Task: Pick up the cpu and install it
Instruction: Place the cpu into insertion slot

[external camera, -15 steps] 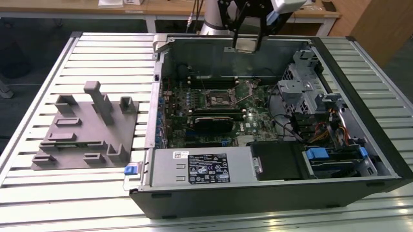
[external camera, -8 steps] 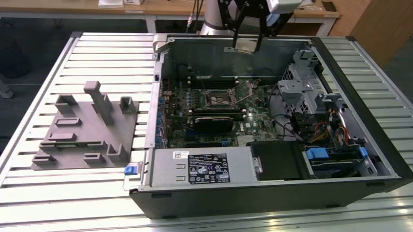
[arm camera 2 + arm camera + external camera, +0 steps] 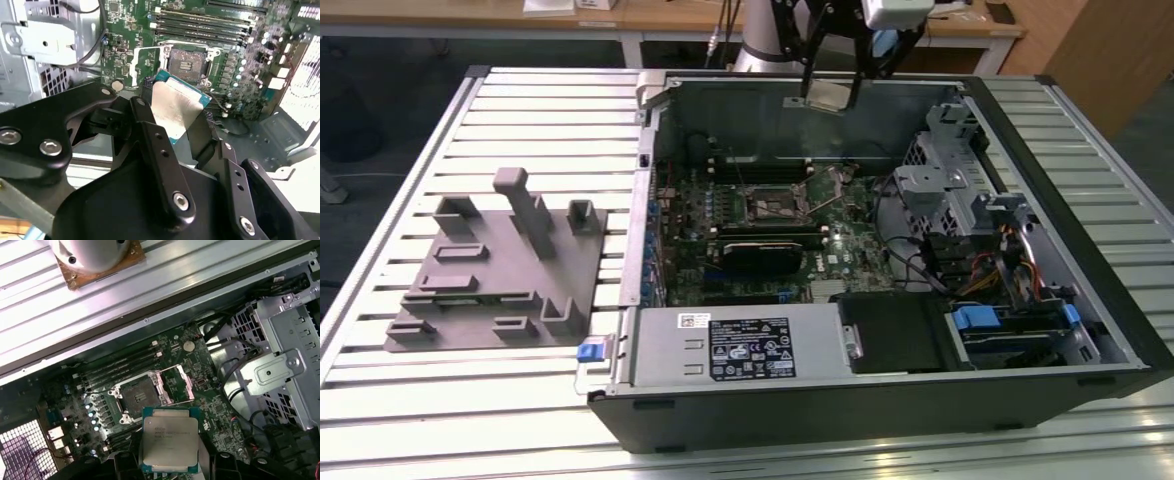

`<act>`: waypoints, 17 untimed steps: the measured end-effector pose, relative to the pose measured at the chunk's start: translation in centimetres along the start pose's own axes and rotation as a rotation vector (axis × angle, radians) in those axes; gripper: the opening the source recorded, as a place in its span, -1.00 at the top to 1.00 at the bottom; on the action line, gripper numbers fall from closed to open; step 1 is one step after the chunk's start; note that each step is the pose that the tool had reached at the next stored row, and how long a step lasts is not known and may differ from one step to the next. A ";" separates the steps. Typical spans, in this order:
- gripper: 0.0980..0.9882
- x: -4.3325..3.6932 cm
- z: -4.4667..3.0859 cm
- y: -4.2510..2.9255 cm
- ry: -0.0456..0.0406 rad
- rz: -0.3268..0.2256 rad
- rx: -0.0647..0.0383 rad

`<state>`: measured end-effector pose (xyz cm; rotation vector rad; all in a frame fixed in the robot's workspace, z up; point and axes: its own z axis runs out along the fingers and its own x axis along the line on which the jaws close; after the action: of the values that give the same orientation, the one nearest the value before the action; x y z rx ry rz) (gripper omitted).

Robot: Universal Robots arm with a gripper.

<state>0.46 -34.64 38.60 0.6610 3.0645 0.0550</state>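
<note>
The hand is clamped on the cpu, one black finger against each of two opposite edges, so the pick-up is done. In the first wrist view the cpu turns its pale metal top to the camera, and just beyond it the socket on the green board lies empty with its metal frame flipped open; seating the chip is what remains. The second wrist view gives the grip itself, which the first shows too. The exterior view adds height: at the upper centre of the frame the cpu hangs in front of the far wall of the computer case, well apart from the socket at mid-frame, with the slatted desk around
</note>
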 end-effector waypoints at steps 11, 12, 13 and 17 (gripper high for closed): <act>0.03 0.03 0.27 0.05 -0.0071 0.199 0.000; 0.03 0.03 0.30 0.06 -0.0076 0.215 0.000; 0.03 0.03 0.32 0.06 -0.0083 0.232 0.000; 0.03 0.03 0.41 0.05 -0.0108 0.302 0.000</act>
<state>0.46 -34.56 38.19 1.1133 2.9251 0.0527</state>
